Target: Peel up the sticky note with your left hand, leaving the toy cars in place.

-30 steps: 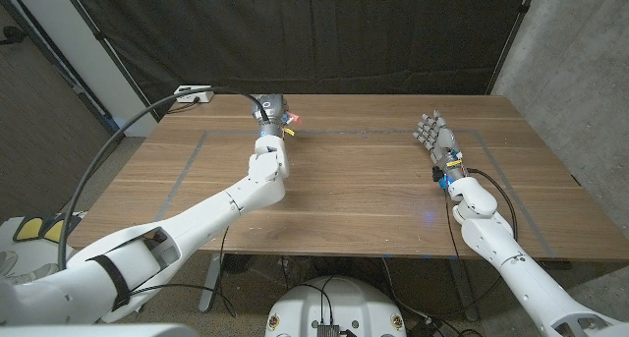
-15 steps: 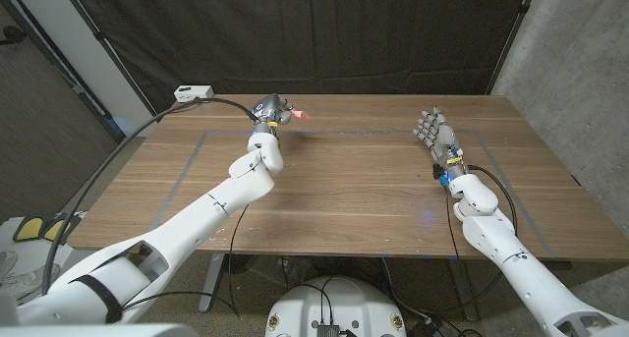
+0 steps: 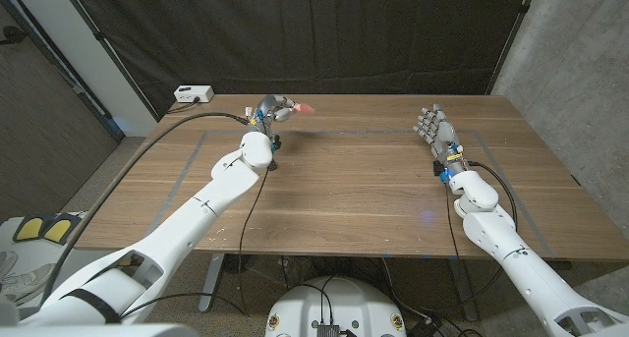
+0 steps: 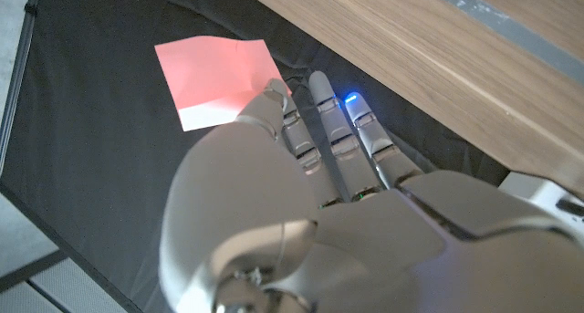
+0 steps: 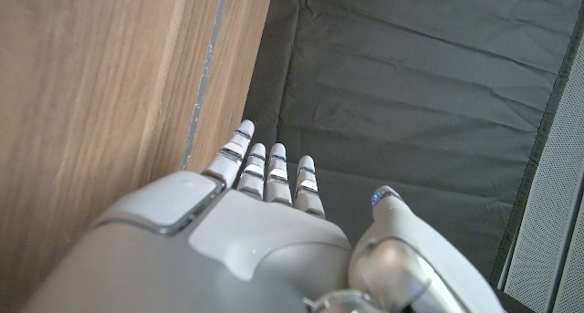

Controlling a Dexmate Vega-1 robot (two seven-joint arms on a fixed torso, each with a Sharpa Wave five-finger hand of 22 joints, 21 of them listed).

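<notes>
Left hand (image 3: 270, 111) is up over the far edge of the wooden table (image 3: 354, 195), arm stretched fwd from the near-left corner. It pinches the pink sticky note (image 3: 304, 109) at the fingertips; the note sticks out to the hand's right side, clear of the tabletop, seen against the wood in the head view. Left wrist view confirms: note (image 4: 219, 80) is held by one corner at the thumb/finger tips, rest of the sheet hanging free, flat, lighter strip along one edge. The remaining fingers (image 4: 342, 140) are extended alongside, not curled. A small blue light shows on one fingertip.

Right hand (image 3: 433, 133) is at the far-right part of the table, fingers straight and slightly apart, holding nothing. From the head view it appears to be turned on its edge; it is held up clear of the table. Right wrist view shows the same hand (image 5: 265, 203), fingers extended side by side, thumb apart, wood surface beside it.

A grey taped outline (image 3: 197, 145) marks a rectangle on the tabletop. A white box (image 3: 193, 93) w/ a black cable sits at the far-left corner. Concrete wall (image 3: 580, 62) to the right.
</notes>
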